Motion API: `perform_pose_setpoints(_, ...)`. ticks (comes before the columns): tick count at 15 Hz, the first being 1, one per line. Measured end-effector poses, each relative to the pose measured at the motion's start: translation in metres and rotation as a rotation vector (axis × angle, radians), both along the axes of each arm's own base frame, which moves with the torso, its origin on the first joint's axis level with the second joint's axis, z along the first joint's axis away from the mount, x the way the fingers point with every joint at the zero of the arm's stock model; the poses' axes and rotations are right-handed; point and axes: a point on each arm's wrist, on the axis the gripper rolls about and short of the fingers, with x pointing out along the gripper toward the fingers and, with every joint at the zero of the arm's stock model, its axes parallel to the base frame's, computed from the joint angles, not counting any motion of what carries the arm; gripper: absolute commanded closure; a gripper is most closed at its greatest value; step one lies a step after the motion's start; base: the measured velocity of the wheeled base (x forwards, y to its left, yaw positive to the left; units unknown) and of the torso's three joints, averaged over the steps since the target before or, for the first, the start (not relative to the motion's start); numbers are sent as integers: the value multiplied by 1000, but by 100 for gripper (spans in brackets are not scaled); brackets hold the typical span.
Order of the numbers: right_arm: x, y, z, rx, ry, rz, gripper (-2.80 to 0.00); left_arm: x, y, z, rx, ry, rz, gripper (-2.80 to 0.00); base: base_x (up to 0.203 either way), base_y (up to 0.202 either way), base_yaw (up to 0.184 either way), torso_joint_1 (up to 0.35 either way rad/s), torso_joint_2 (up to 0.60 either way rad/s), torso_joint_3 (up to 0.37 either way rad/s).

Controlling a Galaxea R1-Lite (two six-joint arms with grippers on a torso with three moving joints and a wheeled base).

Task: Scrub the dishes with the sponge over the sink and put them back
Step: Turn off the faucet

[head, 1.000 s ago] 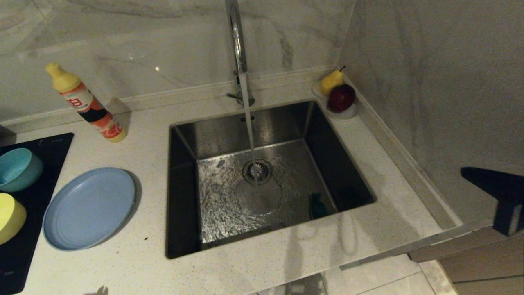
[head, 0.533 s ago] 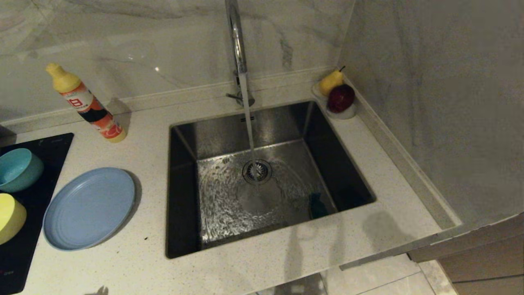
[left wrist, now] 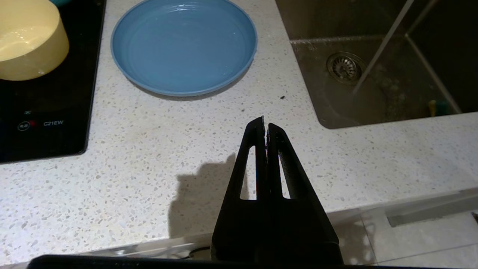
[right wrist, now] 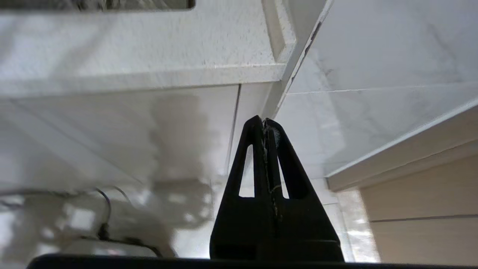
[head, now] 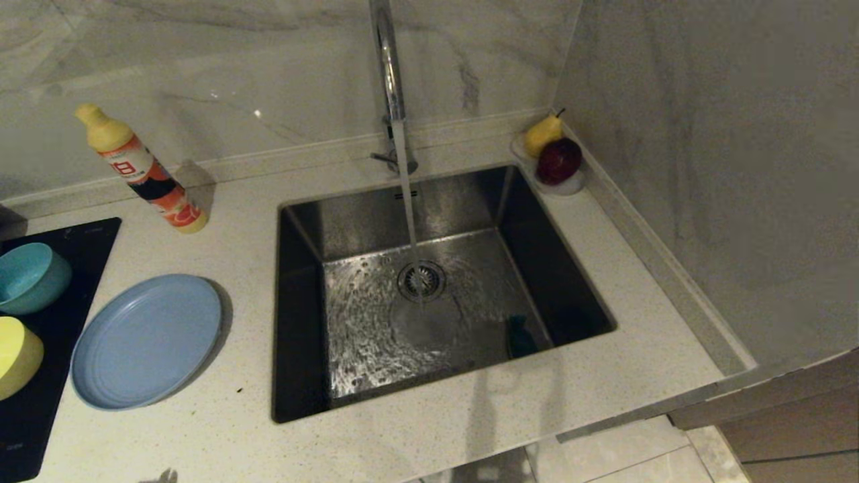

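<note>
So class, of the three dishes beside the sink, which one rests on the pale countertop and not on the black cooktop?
The wide shallow blue-grey plastic plate. The teal plastic bowl and the yellow plastic bowl both sit on the black cooktop.

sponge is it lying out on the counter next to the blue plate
No, the sponge sits inside the sink, at its near right corner, while the plate lies alone on the counter to the sink's left.

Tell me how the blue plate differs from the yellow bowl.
The blue plate is wide, shallow and pale blue; the yellow bowl is smaller, deeper and yellow. The plate lies on the speckled counter, the bowl on the black cooktop. Both sit upright, empty, left of the sink.
</note>
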Motion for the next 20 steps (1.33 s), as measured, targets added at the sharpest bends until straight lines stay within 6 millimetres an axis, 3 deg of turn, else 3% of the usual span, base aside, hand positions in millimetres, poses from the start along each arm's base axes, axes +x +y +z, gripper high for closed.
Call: perform_pose_setpoints(20,-2,0,-3,46,-27,2,0,0,0,-1,3,12,-1,0,0,0,0,0,0,0)
